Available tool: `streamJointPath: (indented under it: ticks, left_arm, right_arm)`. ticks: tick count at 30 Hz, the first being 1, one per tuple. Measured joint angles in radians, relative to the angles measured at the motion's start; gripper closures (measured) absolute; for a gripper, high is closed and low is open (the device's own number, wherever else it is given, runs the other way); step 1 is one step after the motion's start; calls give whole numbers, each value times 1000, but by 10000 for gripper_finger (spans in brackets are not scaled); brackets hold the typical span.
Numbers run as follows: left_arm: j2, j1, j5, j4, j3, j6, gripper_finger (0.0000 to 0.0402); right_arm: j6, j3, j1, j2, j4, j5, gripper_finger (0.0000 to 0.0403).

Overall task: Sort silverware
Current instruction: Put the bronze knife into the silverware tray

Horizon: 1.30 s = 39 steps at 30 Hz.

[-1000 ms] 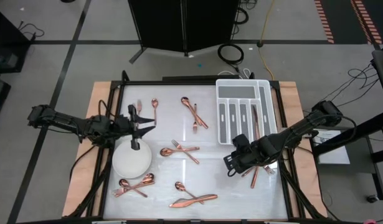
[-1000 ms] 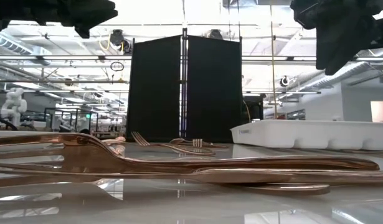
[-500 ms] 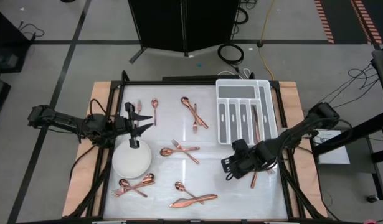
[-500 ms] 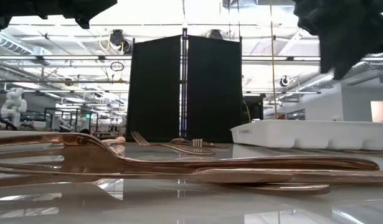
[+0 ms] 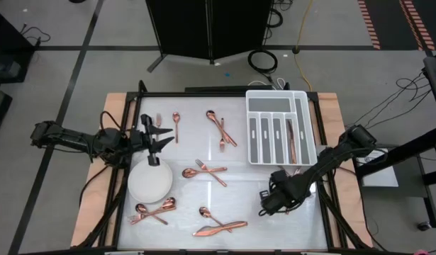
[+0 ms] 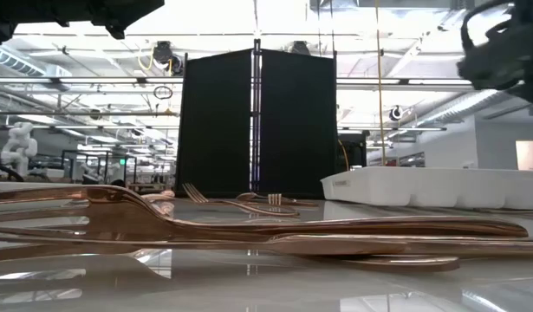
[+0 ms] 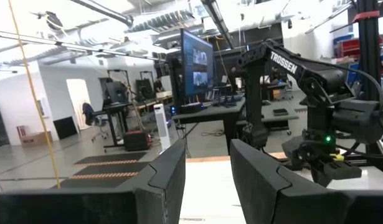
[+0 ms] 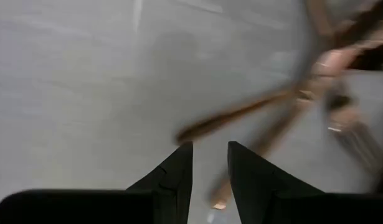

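Copper silverware (image 5: 209, 169) lies spread over the desk (image 5: 246, 205). Since the earlier picture, the right pincer (image 5: 266, 210) has slid to the lower right of the frame, fingers slightly apart, holding nothing. The left pincer (image 5: 163, 132) stays at centre left, also apart and empty.

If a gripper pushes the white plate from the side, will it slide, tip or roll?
The plate lies flat and low on the smooth table, so it would probably slide, not tip or roll. It looks rigid. Its shallow rim likely gives fingers little to grip.
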Motion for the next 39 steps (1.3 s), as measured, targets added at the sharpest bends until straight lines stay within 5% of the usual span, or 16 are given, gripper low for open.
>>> streamJointPath:
  ticks: [7, 18, 39]
  left_arm:
    - [0, 0, 0, -1, 0, -5, 274]
    - [0, 0, 0, -2, 0, -7, 274]
    - [0, 0, 0, -9, 0, -8, 274]
  right_arm:
    - [43, -55, 35, -81, -47, -30, 323]
    - [131, -285, 59, -153, 189, -50, 328]
    - [129, -300, 60, -153, 184, -45, 328]
